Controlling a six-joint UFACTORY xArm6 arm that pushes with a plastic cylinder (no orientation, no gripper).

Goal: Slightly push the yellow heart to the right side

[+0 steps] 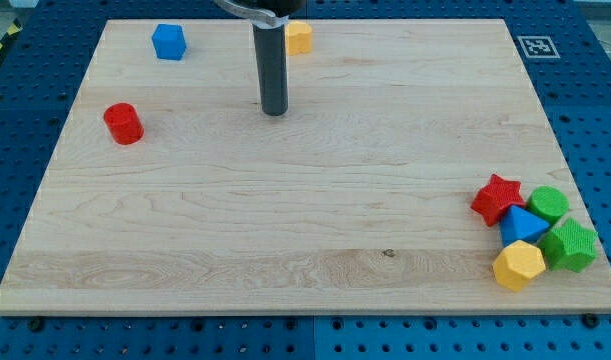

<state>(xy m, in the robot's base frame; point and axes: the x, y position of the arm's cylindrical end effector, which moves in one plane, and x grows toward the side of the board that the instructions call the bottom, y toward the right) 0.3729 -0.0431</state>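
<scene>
Yellow heart (299,38): small solid yellow block lying flat on the wooden board (285,230), close to the board's edge at the view's top, a little left of centre. Its left side is partly hidden behind the dark rod, so the heart outline cannot be fully made out. It stands apart from all other blocks.

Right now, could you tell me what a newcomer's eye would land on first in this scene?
Probably the dark rod standing on the pale wooden board near the view's top centre, my tip resting below and just left of the small yellow heart block. Next, the tight cluster at the view's bottom right: red star block, blue triangular block, two green blocks, and a yellow hexagonal block.
</scene>
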